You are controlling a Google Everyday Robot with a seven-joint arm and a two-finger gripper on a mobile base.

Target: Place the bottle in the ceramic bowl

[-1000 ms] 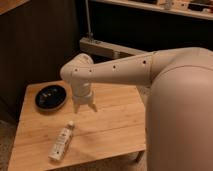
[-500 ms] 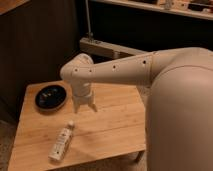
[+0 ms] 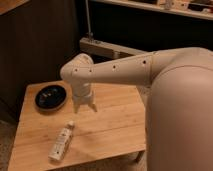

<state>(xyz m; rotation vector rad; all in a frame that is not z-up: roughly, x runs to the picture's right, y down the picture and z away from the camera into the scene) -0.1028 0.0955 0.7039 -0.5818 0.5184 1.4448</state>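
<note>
Blond wood makes up the low desk [image 3: 117, 127], and on it I can see both things that matter. Toward the far left corner sits the ceramic bowl [image 3: 51, 96], black, glossy and shallow, with nothing in it. Nearer to me, close to the front edge and left of centre, the bottle [image 3: 62, 142] lies on its side, white and slim, with its pale cap pointing away toward the far side and a little to the right. Bowl and bottle are well apart, with bare wood between them.

Over the middle of the desk hangs the tool [image 3: 85, 109], pointing straight down, just right of the bowl and beyond the bottle's cap. Its two fingers [image 3: 75, 107] are spread, with nothing between them, and it touches neither bottle nor bowl. The cream arm [image 3: 125, 72] that carries it reaches in from the right, where the robot's bulky rounded body [image 3: 182, 115] fills that side of the view. Behind everything stands a dark wall [image 3: 40, 45].
</note>
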